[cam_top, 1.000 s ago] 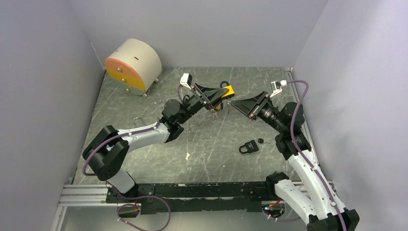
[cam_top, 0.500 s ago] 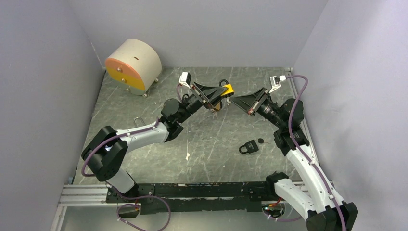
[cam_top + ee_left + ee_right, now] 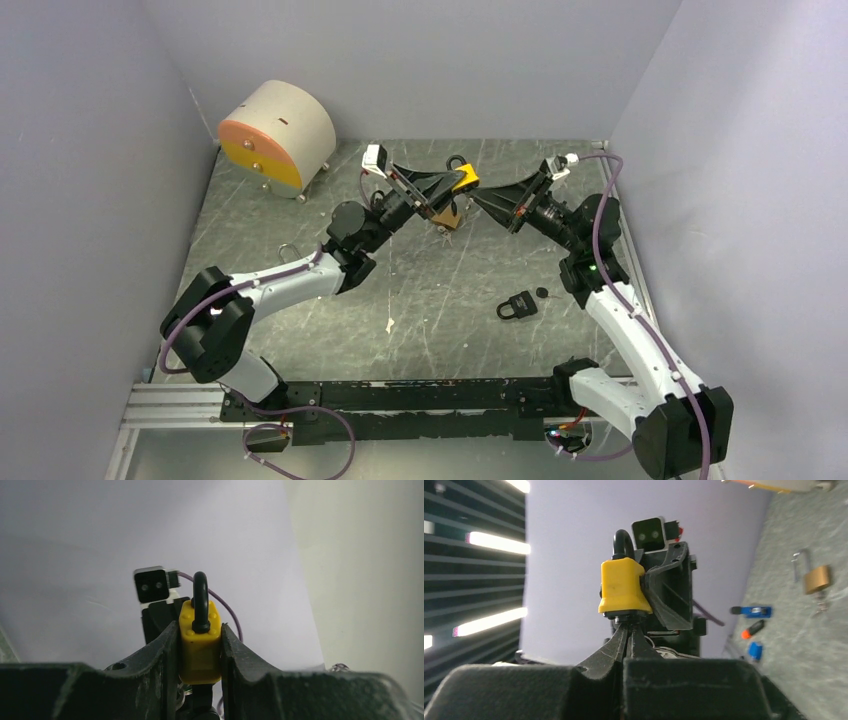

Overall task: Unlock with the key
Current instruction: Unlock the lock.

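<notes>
A yellow padlock (image 3: 466,178) with a black shackle hangs in the air over the back of the table. My left gripper (image 3: 447,186) is shut on its body, one finger on each side, as the left wrist view shows: padlock (image 3: 200,647), left gripper (image 3: 200,630). My right gripper (image 3: 478,198) comes in from the right and meets the padlock's underside. In the right wrist view the right gripper (image 3: 630,625) is pinched shut on the black head of the key (image 3: 626,615), which sticks out of the base of the padlock (image 3: 621,586).
A black padlock (image 3: 518,305) lies on the table in front of the right arm. A brass padlock (image 3: 449,218) lies under the raised grippers. A beige drum with an orange and yellow face (image 3: 277,134) stands at the back left. Small blue and orange objects (image 3: 754,611) lie on the table.
The right gripper has shut and moved left onto the key under the yellow padlock. Both arms have shifted a little to the left and up with the padlock.
</notes>
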You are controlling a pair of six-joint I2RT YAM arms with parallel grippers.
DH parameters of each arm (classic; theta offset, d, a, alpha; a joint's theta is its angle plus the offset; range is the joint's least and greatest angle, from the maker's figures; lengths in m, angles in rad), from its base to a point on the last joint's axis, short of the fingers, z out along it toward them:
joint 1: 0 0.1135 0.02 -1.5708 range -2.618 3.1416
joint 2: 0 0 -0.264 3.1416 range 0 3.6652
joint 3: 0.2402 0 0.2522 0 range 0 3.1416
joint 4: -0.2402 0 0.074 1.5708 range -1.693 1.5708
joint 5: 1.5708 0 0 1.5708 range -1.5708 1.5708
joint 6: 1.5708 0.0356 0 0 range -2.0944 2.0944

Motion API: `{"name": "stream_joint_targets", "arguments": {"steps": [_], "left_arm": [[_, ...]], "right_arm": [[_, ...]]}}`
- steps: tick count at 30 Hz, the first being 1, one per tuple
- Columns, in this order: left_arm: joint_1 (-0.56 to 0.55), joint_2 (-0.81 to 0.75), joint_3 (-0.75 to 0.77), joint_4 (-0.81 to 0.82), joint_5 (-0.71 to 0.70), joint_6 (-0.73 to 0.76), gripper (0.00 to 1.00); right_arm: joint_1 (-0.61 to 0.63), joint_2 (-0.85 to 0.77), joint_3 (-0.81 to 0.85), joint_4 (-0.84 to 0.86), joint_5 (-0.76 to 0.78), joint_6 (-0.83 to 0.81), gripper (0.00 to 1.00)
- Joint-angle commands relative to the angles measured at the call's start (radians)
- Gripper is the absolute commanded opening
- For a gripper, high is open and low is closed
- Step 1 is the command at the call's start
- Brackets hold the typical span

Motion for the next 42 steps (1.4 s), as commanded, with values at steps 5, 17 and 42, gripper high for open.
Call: {"name": "stream_joint_targets", "arguments": {"steps": [5, 17, 42], "left_arm": [[-0.054, 0.020, 0.051, 0.315, 0.174, -0.006, 0.03], [-0.055, 0.100, 0.241, 0.516, 0.203, 0.027, 0.03], [0.062, -0.238, 0.182, -0.321, 0.477, 0.672, 0.03]], "right_arm": [[-0.001, 0.018, -0.158, 0.475, 0.094, 0.572, 0.00], [0.035, 0.026, -0.245, 0.800, 0.234, 0.951, 0.00], [-0.119, -0.079, -0.263, 0.369, -0.148, -0.221, 0.66]]}}
